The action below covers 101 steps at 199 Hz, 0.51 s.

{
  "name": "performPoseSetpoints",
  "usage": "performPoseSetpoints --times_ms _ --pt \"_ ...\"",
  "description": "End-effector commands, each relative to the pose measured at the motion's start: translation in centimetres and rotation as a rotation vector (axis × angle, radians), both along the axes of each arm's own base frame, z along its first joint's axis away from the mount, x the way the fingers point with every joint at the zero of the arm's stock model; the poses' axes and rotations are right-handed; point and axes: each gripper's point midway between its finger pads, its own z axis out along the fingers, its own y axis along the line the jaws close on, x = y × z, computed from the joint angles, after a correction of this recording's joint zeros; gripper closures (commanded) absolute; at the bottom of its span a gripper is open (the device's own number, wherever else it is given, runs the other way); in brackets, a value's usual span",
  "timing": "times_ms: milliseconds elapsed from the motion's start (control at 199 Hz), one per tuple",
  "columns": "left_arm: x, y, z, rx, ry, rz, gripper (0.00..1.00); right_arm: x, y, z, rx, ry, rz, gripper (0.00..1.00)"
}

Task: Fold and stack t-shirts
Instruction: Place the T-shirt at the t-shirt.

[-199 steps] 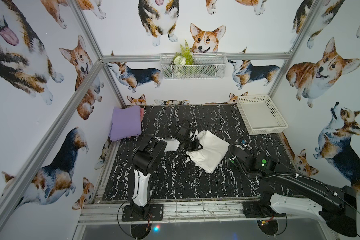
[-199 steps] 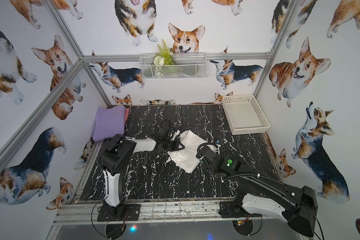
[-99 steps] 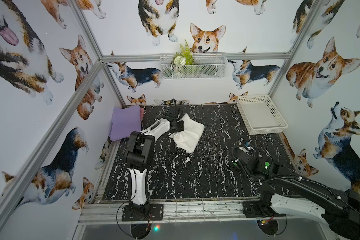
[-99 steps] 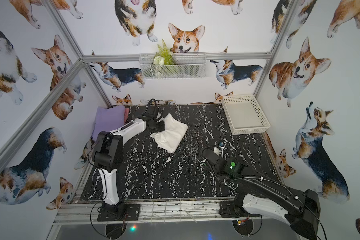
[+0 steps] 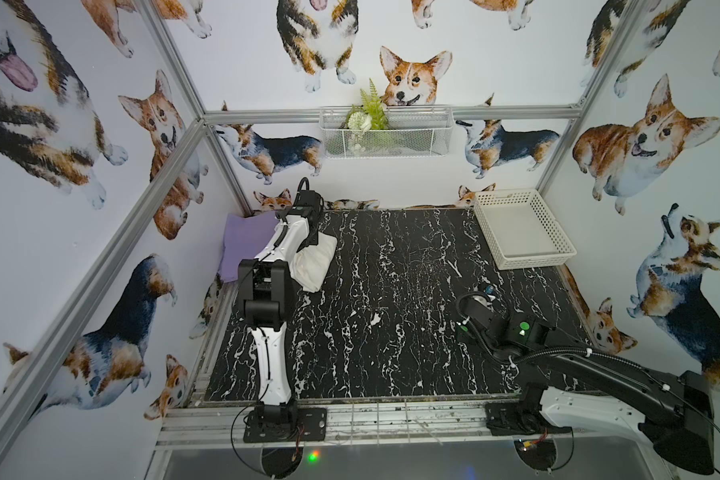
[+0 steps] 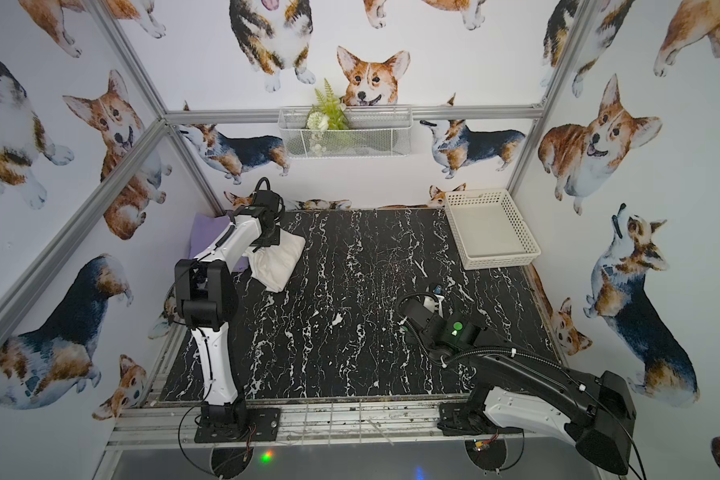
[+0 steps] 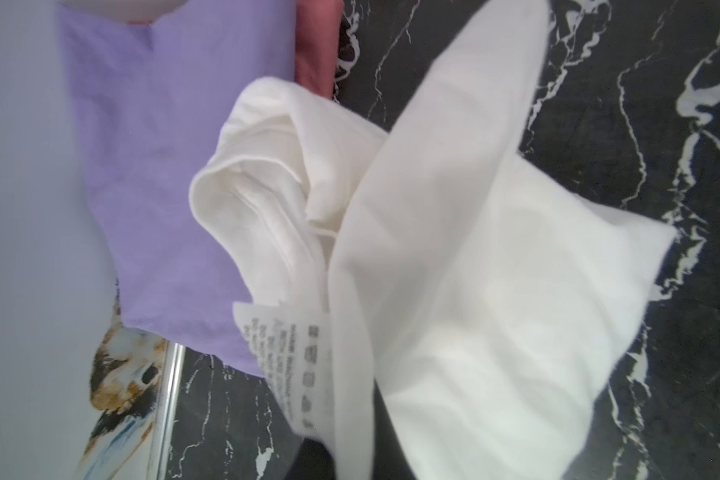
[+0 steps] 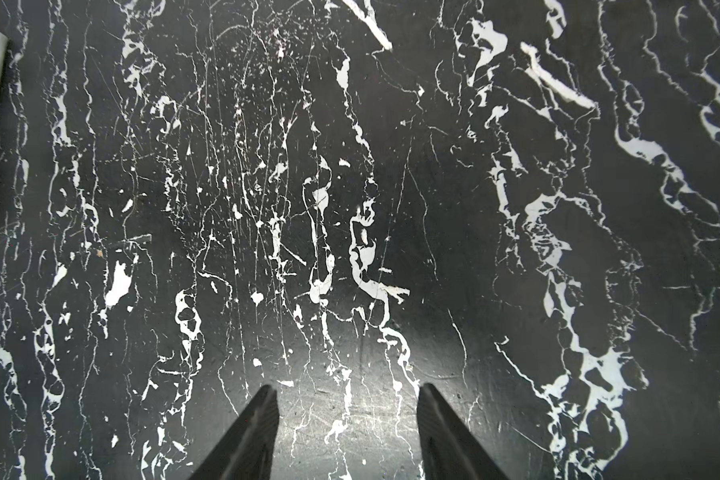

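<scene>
right gripper fingers spread, empty, parked low over table, likely keeping clear | left gripper pinched shut on folded white t-shirt, edge overlapping lavender t-shirt atop pinkish t-shirt, likely to stack it | basket far right corner, empty

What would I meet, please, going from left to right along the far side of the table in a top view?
lavender shirt → white shirt → white basket
</scene>
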Motion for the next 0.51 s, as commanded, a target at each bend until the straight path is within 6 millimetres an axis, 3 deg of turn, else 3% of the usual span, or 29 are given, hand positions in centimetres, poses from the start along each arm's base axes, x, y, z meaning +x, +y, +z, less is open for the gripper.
performPoseSetpoints --times_ms 0,211,281,502 --pt "1.4 1.8 3.7 0.12 -0.07 -0.001 1.0 0.0 0.6 -0.5 0.023 0.017 -0.011 0.43" --pt "3.2 4.5 7.2 0.174 -0.168 0.051 1.0 0.1 1.4 -1.5 0.024 0.043 -0.006 0.43" --pt "3.6 6.6 6.6 0.169 -0.163 0.088 1.0 0.1 1.5 -1.5 0.022 0.048 -0.006 0.43" --pt "3.1 13.1 1.3 0.186 -0.059 0.212 1.0 -0.1 1.2 -1.4 0.017 0.056 -0.009 0.43"
